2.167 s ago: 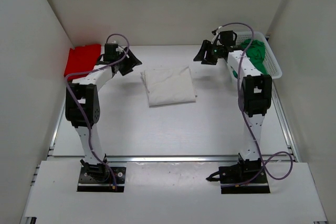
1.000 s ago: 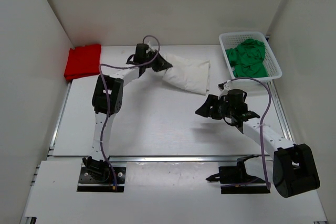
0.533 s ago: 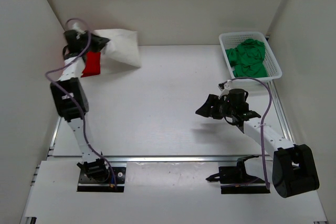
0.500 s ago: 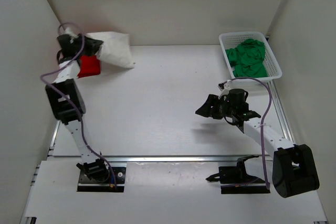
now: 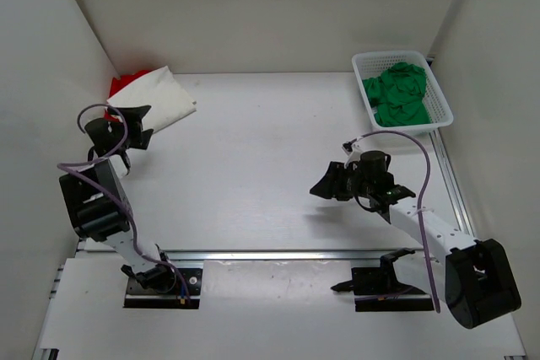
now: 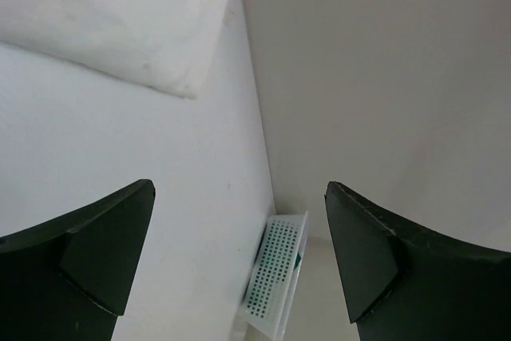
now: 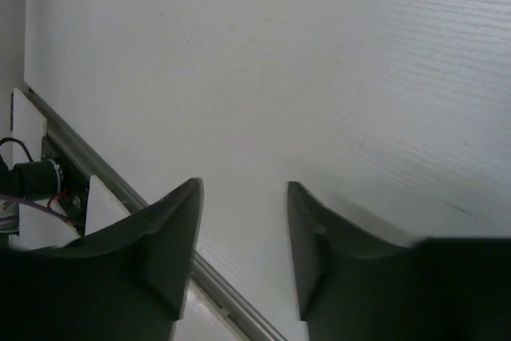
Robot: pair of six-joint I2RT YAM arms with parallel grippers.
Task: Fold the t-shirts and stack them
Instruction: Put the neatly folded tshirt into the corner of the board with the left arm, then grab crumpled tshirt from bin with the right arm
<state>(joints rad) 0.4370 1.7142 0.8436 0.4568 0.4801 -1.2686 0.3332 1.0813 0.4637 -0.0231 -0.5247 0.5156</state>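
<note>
Shirts lie in two places. The white shirt (image 5: 160,94), folded into a flat oblong, sits in the far left corner of the table (image 5: 253,158). It is askew to the table's edges: its long axis runs from the near left to the far right, and one corner points at the back wall. It lies on top of the red shirt (image 5: 121,84), of which only a strip shows at the corner next to the left wall. The green shirt (image 5: 395,94) is bunched in a loose heap with no clear direction. It fills the basket (image 5: 413,126) at the far right corner, well apart from the other two.

The left gripper (image 5: 139,124) is just beside the near edge of the white shirt. Its fingers (image 6: 96,253) are spread wide with nothing between them, and they point across the table toward the far right. In the left wrist view the white shirt (image 6: 120,21) fills the upper left, clear of both fingers, and the basket (image 6: 275,277) shows small in the distance.

The right gripper (image 5: 323,185) hangs over the bare middle right of the table, pointing left, well apart from every shirt. Its fingers (image 7: 164,245) stand apart with only the table surface showing between them; they hold nothing.
</note>
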